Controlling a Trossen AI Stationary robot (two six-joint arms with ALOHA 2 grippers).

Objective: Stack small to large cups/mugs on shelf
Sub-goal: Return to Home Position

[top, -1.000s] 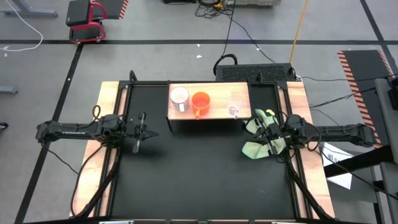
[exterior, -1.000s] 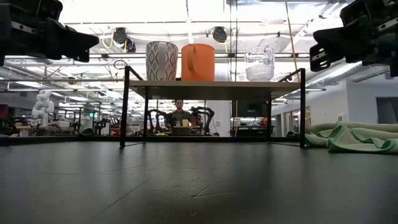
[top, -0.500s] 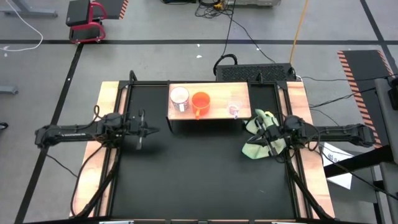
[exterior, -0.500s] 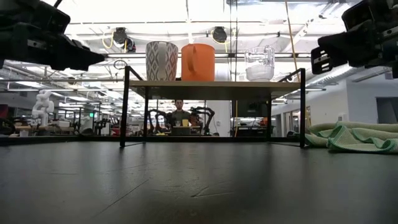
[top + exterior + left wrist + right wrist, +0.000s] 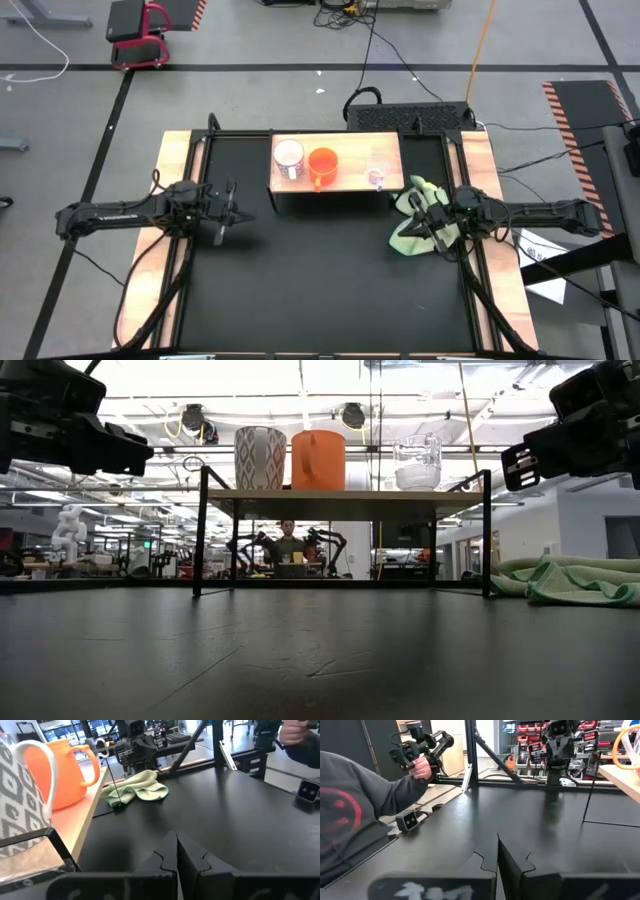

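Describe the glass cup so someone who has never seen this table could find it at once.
Find the low wooden shelf on the black table. Of the row standing on it, the glass cup is at the end nearest the green cloth. It alone is see-through, set apart from the white mug and orange mug side by side.

On shelf [image 5: 345, 183]: first mug [image 5: 288, 156] at left end, second mug [image 5: 323, 162] just beside, glass cup [image 5: 377, 175] near right end. Cloth [image 5: 408, 228] on desk [image 5: 320, 285], right of shelf.

White mug [image 5: 17, 800] cut off at left wrist view's edge; glass cup [image 5: 377, 176] barely discernible from above.
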